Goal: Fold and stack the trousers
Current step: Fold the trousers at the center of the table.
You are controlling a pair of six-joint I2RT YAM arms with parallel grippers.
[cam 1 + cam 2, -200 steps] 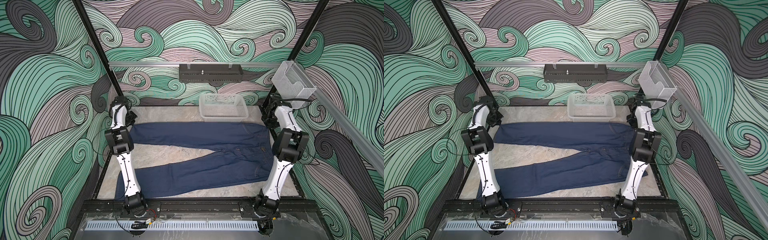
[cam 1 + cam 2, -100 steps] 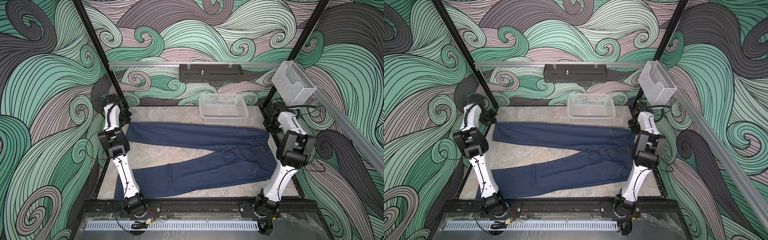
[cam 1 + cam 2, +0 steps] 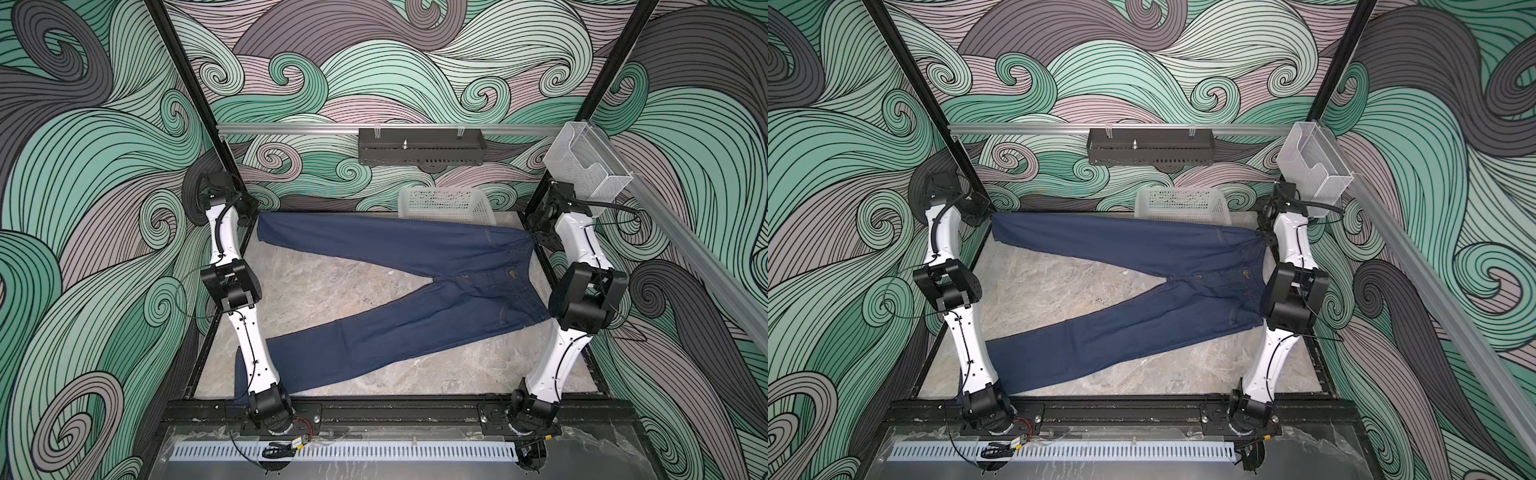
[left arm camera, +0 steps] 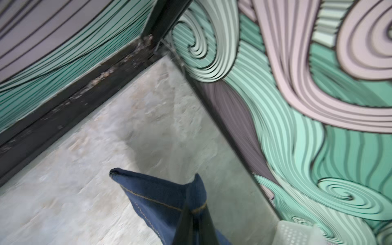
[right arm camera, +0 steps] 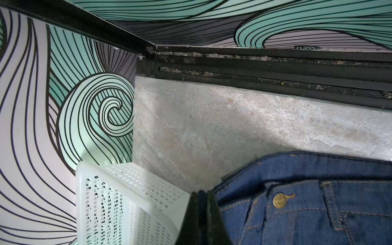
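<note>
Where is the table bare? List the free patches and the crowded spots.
Free: the wedge of table between the two legs of the trousers, widening toward the left arm; the front strip between near leg and front rail. Crowded: far right corner, where white basket, waistband and right fingers meet; far left corner, left fingers on the cuff.

Left arm (image 3: 245, 345) and right arm (image 3: 557, 357): matching build in both top views. The long links have white shells, slightly waisted, with small dark screws. Elbow housings (image 3: 230, 286) are black and boxy; base joints (image 3: 268, 405) are black and rounded. Black cables (image 3: 219, 224) run along the upper links. Red wires (image 3: 301, 423) show beside the left base. Left gripper (image 4: 192, 203) and right gripper (image 5: 201, 195): dark, flat, tapering fingers.
</note>
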